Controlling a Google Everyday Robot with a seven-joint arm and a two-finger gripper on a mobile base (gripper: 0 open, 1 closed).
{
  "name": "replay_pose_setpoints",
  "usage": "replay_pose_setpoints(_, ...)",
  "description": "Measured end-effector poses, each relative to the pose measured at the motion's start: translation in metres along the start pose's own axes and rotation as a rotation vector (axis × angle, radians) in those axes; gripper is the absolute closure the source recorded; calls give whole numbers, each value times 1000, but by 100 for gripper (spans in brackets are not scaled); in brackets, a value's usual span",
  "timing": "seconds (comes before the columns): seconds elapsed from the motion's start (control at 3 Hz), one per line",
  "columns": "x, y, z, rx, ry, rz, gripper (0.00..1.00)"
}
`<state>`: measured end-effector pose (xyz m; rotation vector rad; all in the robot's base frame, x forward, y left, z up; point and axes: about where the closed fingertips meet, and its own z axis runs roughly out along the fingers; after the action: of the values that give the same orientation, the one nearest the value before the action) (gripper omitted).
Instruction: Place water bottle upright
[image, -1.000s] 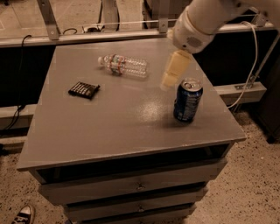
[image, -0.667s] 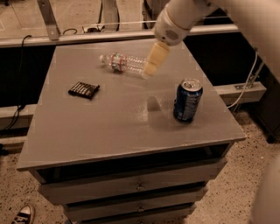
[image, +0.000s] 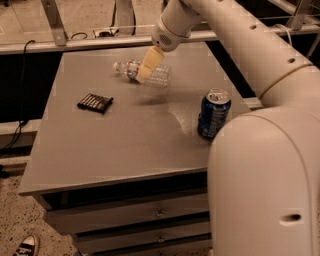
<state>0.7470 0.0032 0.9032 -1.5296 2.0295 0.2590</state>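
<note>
Robotics lab or test area, not a home. Cues: large cream-white robot arm fills the right side, and its cream two-finger gripper hangs over the far middle of the work surface. That surface is a plain grey flat-topped cabinet with grey metal drawers on its near face, set up like a test station. Bare grey metal frame struts stand at the far edge. A loose black cable trails down the left. Speckled hard floor. Black-and-white sneaker at the near left corner.
</note>
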Motion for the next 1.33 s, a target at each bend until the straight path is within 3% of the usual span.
replay_pose_setpoints(0.67,-22,-6,65,-32,89,56,0)
replay_pose_setpoints(1.0,-27,-1,89,-51,154,47,17)
replay_pose_setpoints(1.33,-26,1,102,-62,195,41,41)
